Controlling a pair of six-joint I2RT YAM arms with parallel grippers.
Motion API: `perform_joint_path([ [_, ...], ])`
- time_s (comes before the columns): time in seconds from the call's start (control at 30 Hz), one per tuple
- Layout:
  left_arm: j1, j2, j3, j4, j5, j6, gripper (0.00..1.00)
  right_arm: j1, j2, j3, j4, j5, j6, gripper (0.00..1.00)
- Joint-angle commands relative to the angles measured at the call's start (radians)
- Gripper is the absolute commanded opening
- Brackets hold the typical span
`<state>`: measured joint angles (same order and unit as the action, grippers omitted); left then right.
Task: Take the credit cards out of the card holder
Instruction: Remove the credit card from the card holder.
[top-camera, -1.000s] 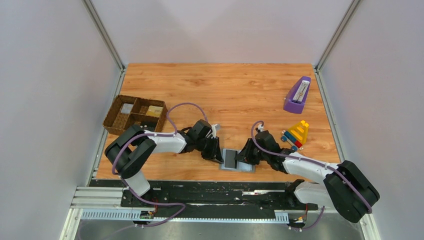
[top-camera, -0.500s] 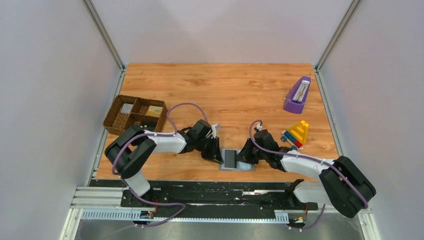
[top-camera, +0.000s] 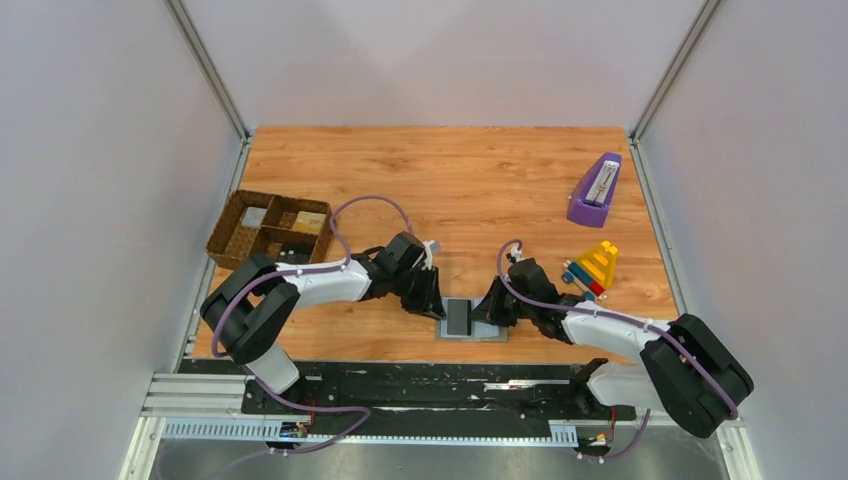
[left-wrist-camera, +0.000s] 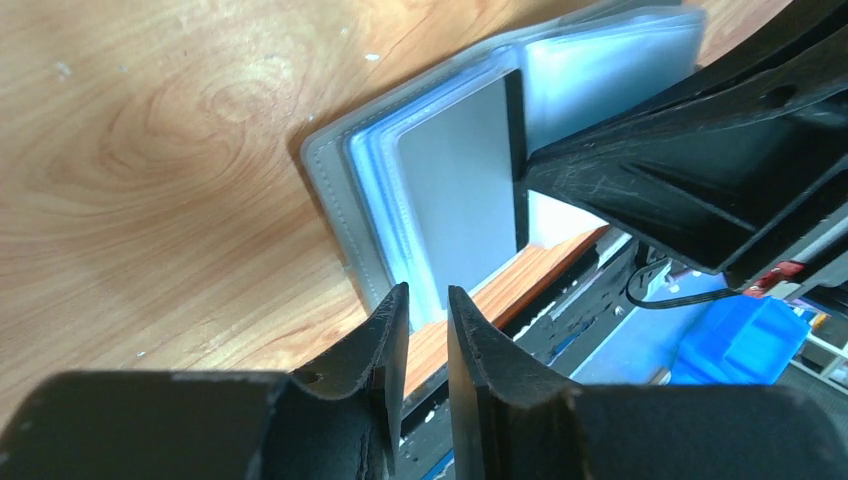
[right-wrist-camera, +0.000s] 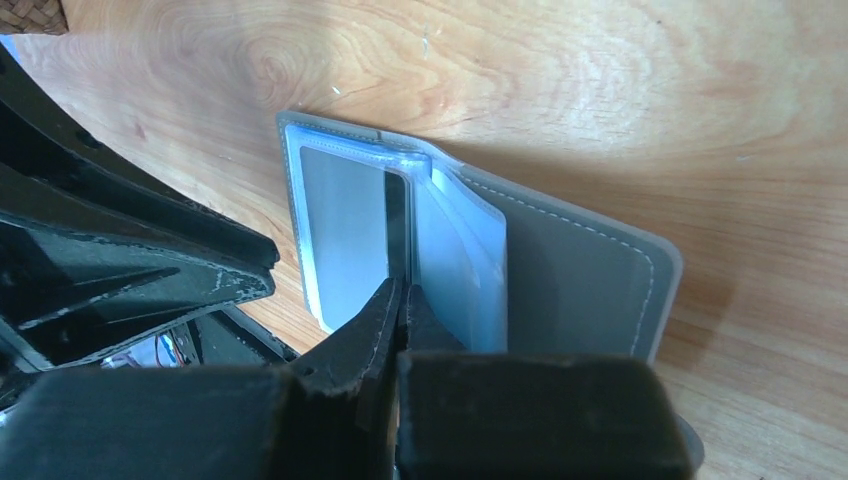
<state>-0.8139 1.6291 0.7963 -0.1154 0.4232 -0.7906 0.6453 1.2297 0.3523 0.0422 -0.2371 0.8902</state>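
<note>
Left claw (left-wrist-camera: 425, 300) rose slightly; right claw (right-wrist-camera: 403, 290) pinches card holder (right-wrist-camera: 580, 280).

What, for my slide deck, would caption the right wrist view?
Right gripper pinching the edge of a grey card in the open pale blue-grey bifold card holder on a wooden table.

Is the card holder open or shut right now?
Open: the card holder lies spread on the table, pale blue inside showing, the right hand pinching one inner leaf.
</note>
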Motion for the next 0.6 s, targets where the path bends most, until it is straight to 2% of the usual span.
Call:
perform_joint_path([
  [0.0, -0.002, -0.05, 0.062, -0.045, -0.04, 0.032, 0.29, -0.006, -0.042, 0.01, 0.02, 0.003, -0.041, 0.0],
  [0.2, -0.002, -0.02, 0.057, 0.086, 0.049, 0.023, 0.29, -0.009, -0.05, 0.01, 0.017, -0.009, -0.067, 0.0],
  [0.33, -0.002, 0.04, 0.063, 0.109, 0.063, 0.025, 0.29, -0.01, -0.04, 0.014, 0.025, -0.037, -0.068, 0.0],
  [0.57, -0.002, 0.094, 0.044, 0.11, 0.05, 0.036, 0.25, -0.01, -0.026, 0.017, 0.028, -0.043, -0.06, 0.16],
])
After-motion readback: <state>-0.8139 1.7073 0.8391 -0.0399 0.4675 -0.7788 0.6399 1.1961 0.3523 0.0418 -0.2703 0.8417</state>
